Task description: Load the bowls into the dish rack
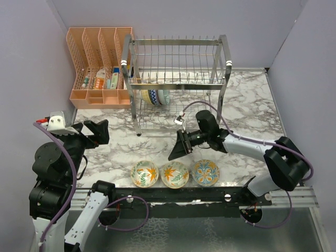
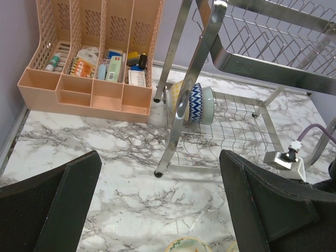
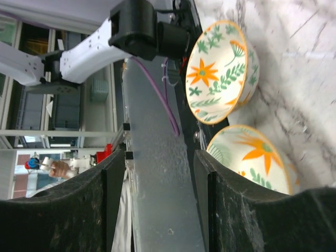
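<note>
on the marble table (image 1: pixel 252 105), the chrome dish rack (image 1: pixel 176 79) is standing toward the back, with a peach organizer (image 1: pixel 100 68) sitting just beside it on its left. three of the bowls are already standing on edge in the rack's lower tier, bunched up at the left end: a yellowish bowl (image 2: pixel 174 98), a blue zigzag bowl (image 2: pixel 195 102) and a pale teal bowl (image 2: pixel 208 105), pressed one against the next.

the other three are sitting mouth-up in a row near the front edge of the table, well apart from the rack. going left to right that's the orange-flower bowl (image 1: pixel 144 174), the orange-leaf bowl (image 1: pixel 175 174) and the blue-and-yellow bowl (image 1: pixel 206 172). they're sitting just beside each other, and i can't really tell if the rims are touching.

the right gripper (image 1: pixel 180 146) is hanging over the marble between the rack and that front row, tipped toward the bowls. its jaws are standing partway apart and it's gripping nothing. from the right wrist camera, its fingers (image 3: pixel 58 210) are framing the rail along the table's near edge, with the orange-flower and orange-leaf bowls showing off to one side.

the left gripper (image 1: pixel 97 132) is hovering off on the left over bare marble, in front of the organizer. its jaws are spread wide and it's not holding anything either.
</note>
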`<state>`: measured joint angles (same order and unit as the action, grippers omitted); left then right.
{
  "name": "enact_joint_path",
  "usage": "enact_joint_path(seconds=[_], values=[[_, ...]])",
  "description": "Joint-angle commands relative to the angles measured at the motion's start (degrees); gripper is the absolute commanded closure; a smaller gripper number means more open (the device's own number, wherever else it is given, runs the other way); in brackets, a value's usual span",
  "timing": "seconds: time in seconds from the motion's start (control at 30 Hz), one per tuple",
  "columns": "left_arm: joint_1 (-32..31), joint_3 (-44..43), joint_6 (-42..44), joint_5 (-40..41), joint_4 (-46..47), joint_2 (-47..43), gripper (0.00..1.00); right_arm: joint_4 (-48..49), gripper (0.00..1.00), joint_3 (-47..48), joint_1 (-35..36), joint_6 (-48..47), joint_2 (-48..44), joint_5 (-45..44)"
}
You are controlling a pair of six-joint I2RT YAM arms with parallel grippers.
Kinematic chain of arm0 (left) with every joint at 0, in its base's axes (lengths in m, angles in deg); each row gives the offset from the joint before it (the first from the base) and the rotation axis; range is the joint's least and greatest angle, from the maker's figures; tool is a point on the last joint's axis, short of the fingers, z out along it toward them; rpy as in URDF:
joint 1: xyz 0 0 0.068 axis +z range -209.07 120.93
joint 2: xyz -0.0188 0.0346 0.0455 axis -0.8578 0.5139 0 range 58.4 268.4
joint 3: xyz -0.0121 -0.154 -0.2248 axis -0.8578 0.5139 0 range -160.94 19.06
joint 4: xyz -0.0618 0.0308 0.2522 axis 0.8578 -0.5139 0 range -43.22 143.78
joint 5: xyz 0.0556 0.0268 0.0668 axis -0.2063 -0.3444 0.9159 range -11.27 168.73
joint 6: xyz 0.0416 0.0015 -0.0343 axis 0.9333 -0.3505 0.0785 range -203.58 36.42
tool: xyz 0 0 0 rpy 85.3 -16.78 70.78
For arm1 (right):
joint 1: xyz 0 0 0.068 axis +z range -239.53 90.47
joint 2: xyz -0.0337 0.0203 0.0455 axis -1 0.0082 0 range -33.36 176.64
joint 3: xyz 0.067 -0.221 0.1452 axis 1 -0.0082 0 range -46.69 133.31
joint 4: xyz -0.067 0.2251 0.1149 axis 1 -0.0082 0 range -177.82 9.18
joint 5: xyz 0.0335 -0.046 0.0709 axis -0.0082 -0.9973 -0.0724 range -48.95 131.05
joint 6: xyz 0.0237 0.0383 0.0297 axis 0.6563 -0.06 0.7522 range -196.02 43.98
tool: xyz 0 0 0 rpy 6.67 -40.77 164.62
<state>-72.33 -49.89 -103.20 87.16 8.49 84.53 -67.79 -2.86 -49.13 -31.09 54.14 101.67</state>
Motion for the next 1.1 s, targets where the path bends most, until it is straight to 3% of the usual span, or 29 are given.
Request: enact_joint_path(seconds=[0.0, 0.37, 0.83, 1.07], values=[[-0.28, 0.91, 0.01, 1.03, 0.47, 0.24, 0.01, -8.74, 0.45, -3.75, 2.33, -4.48, -8.11, -6.78], [-0.28, 3.34, -0.23, 0.83, 2.05, 0.62, 0.01, -25.67, 0.46, -5.56, 11.78, -10.12, -20.19, -28.07], [-0.27, 5.24, -0.46, 0.8, 1.89, 0.53, 0.01, -31.84, 0.47, -0.99, 31.21, -7.74, -12.84, -51.61], [-0.28, 6.8, -0.69, 0.93, 1.88, -0.38, 0.01, -32.85, 0.47, 1.8, 37.15, -8.19, -6.98, -61.24]])
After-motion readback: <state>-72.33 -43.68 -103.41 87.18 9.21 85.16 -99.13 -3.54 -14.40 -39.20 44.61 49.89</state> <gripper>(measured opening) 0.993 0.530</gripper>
